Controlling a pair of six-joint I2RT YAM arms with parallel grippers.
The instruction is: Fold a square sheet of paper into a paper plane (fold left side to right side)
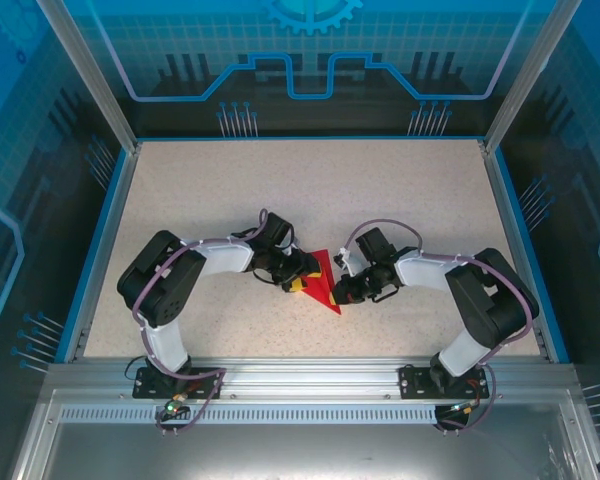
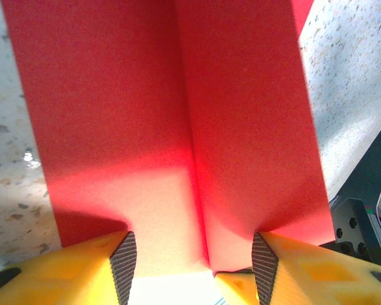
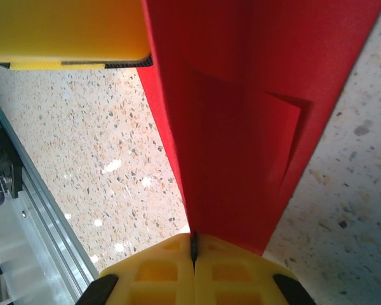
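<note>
Left arm (image 1: 170, 280) bends in from the counter's (image 1: 230, 190) left half, and the left claw (image 1: 298, 276) sits on the left edge of the red paper (image 1: 322, 285). In the left wrist view the left claw (image 2: 193, 267) is spread about half way, with the black pads (image 2: 124, 264) apart on either side of a raised centre crease. The red paper (image 2: 178, 114) is wider than the gap and runs under both yellow fingers, so nothing is pinched across its width; can't tell how hard the tips bear down. The paper lies mid-counter between the two claws, folded to a narrow pointed shape, tip aimed toward the near-right. It looks flat on the speckled surface apart from that crease. The right claw (image 1: 344, 291) is at the paper's right edge, near the pointed end. In the right wrist view the right claw (image 3: 192, 246) is pressed together with no gap at the seam, and its tips touch the narrow end of the red paper (image 3: 241, 95). Can't tell if a layer is nipped between them. Overlapping folded flaps show on the paper's right side there, and one yellow finger of the left claw (image 3: 63, 32) is at top left, touching the paper's far edge. Right arm (image 1: 485, 295) bends in from the right half of the counter.
</note>
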